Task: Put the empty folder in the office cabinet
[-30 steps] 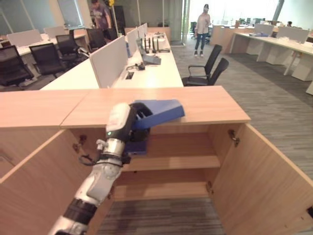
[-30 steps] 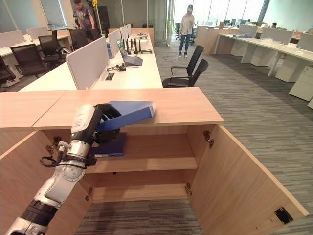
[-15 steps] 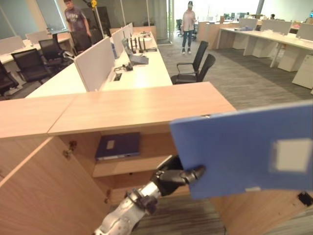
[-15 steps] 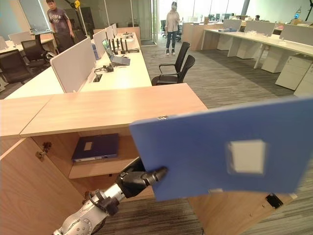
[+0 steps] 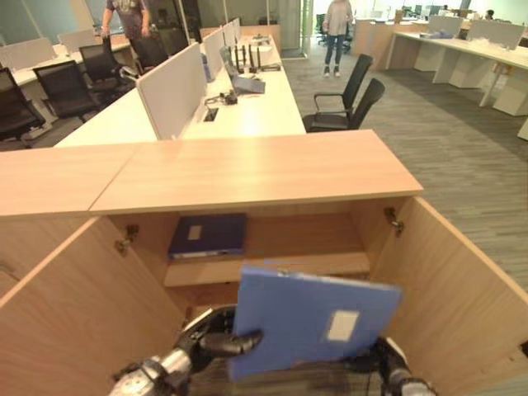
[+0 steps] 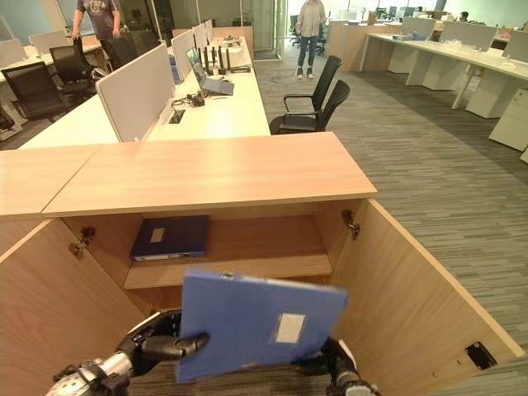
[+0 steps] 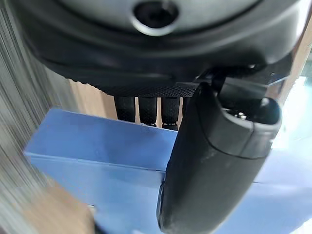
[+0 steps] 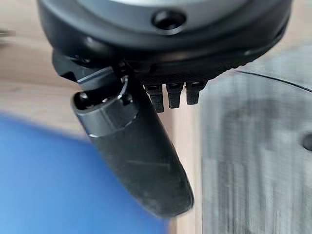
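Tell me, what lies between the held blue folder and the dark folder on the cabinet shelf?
Only bare shelf edge separates held folder from dark folder, per right eye view.

We see the blue folder (image 6: 252, 323) held upright and a little tilted in front of the open office cabinet (image 6: 247, 247). Our left hand (image 6: 157, 342) pinches its lower left corner, thumb across the front face. Our right hand (image 6: 338, 367) shows just past the folder's lower right edge, its grip hidden. A second, darker folder (image 6: 172, 238) lies flat on the cabinet's upper shelf (image 6: 272, 264), under the counter (image 6: 206, 169).
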